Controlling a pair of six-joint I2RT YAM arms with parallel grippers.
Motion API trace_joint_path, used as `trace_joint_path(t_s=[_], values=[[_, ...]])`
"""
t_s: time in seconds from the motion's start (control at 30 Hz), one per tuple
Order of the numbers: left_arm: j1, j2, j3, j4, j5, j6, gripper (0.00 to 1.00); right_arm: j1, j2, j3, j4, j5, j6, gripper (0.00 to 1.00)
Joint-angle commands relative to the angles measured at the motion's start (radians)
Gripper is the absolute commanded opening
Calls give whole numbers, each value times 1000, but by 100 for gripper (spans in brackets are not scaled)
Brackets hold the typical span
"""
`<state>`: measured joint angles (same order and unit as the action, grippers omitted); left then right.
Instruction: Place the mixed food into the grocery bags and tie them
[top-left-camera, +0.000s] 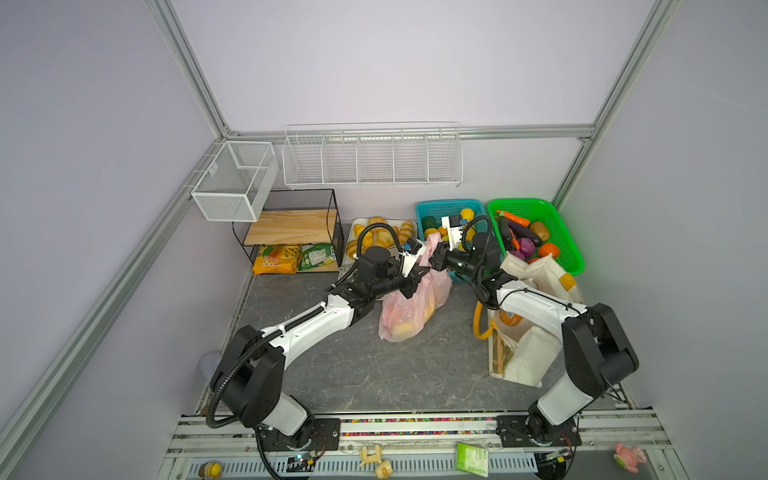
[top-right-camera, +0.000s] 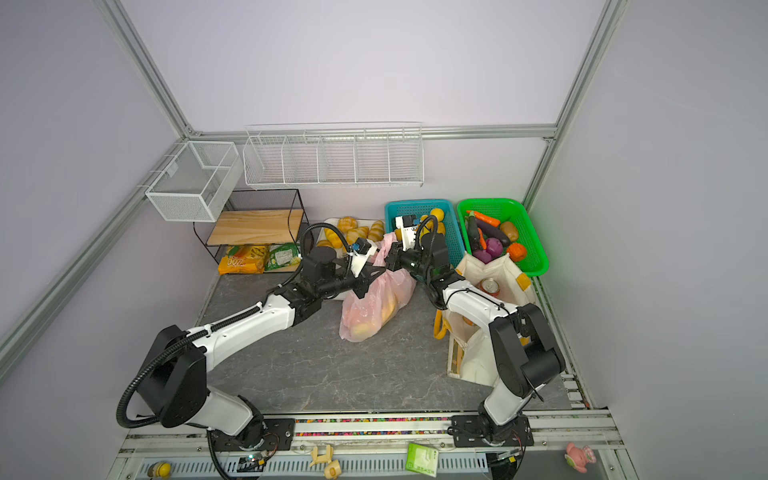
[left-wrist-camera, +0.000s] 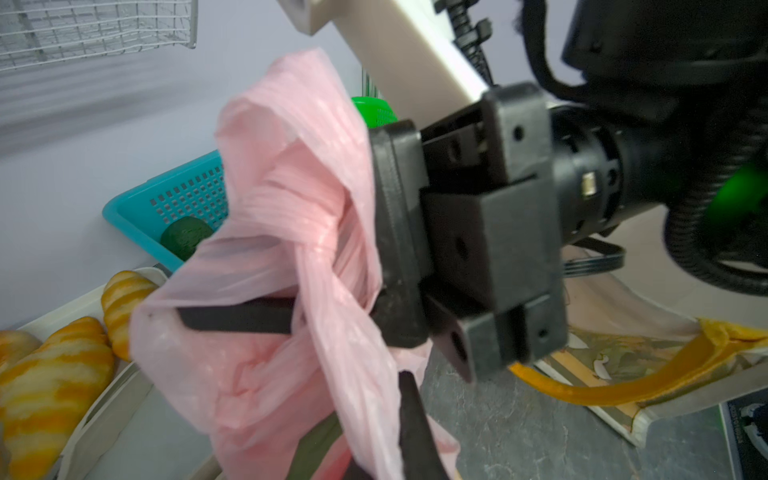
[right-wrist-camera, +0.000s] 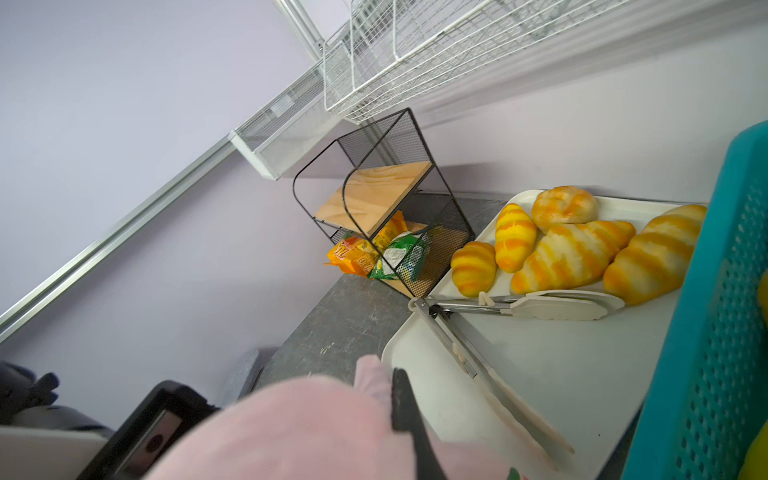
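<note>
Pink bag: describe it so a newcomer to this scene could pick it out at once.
On the grey tabletop, look mid-table, just in front of the teal basket. The pink plastic bag sits there, thin and translucent with yellow shapes showing through, unlike the stiff cream canvas tote to its right.

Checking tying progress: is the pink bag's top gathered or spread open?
Gathered. The pink bag has its top bunched, twisted between the left gripper and right gripper, both shut on it; whether knotted, cannot tell.
</note>
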<state>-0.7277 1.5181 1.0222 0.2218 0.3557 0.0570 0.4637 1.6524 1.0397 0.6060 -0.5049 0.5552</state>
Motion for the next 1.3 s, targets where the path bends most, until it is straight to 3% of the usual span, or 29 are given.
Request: trace_joint_path(t_s=[0.0,0.2,0.47,0.67,0.77,0.93,1.0,1.17,1.27], values=[[-72,-14,-38,101,-43,-105,0,-19,-41,-35,147,-136,36,7],[-150,-15,-89,176,-95,-172,7,-23,-92,-109,173,-221,94,7],[-151,-71,-156,173,-83,-183,39,-23,-151,-224,223,-286,110,7],[-150,-215,-250,111,-55,-163,58,-24,-186,-233,130,-304,34,7],[-145,-285,-276,50,-76,-165,62,-25,-192,-230,107,-310,10,7],[-132,-399,-323,3,-149,-181,63,-25,-198,-224,95,-314,-2,7],[-118,-423,-336,1,-161,-192,58,-25,-198,-222,96,-310,4,7],[-106,-361,-330,5,-234,-180,27,-17,-195,-216,147,-309,54,7],[-108,-285,-292,34,-166,-155,14,-17,-196,-217,166,-296,84,7]])
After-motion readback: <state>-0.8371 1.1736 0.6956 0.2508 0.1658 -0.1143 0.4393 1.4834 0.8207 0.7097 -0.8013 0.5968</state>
